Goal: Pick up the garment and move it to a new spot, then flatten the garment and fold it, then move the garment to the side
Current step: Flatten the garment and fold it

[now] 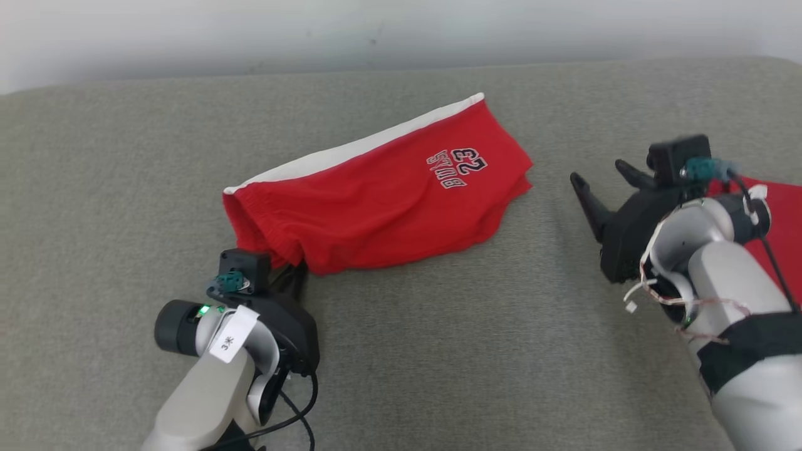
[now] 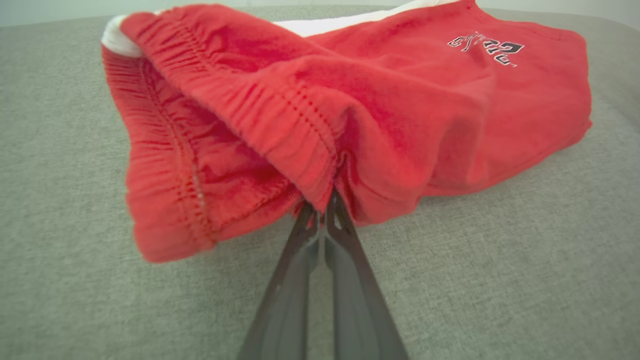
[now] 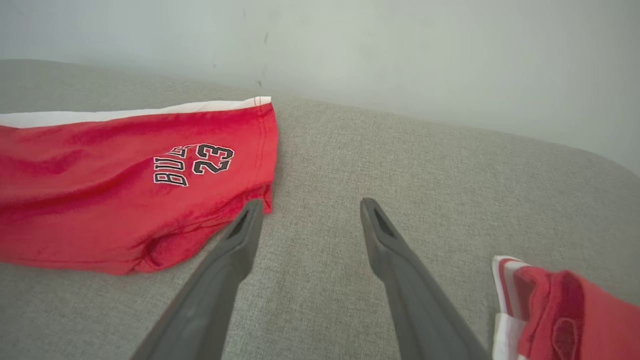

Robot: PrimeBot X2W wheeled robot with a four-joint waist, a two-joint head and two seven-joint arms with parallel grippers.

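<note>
Grey woven fabric (image 1: 401, 363) covers the whole work surface, running back to a pale wall (image 1: 401, 31) behind it. Near the middle of that surface lies the garment (image 1: 376, 200), a pair of red shorts spread on a slant, its gathered waistband toward the robot's left and its leg hems toward the far right. A white stripe (image 1: 376, 141) runs along its far edge. At the right edge of the head view a second red cloth (image 1: 780, 219) with white trim lies partly behind the right arm; too little of it shows to say what it is.

The left gripper (image 2: 324, 210) sits at the near waistband corner with its jaws together, pinching a fold of the elastic band between the two dark fingers (image 2: 350, 280). The cloth around the pinch is bunched and raised a little off the grey fabric. The right gripper (image 1: 596, 170) is just beside the garment's hem end, apart from it, jaws spread wide with nothing between them.

Black-and-white lettering with the number 23 (image 1: 460, 168) is printed near the hem.
</note>
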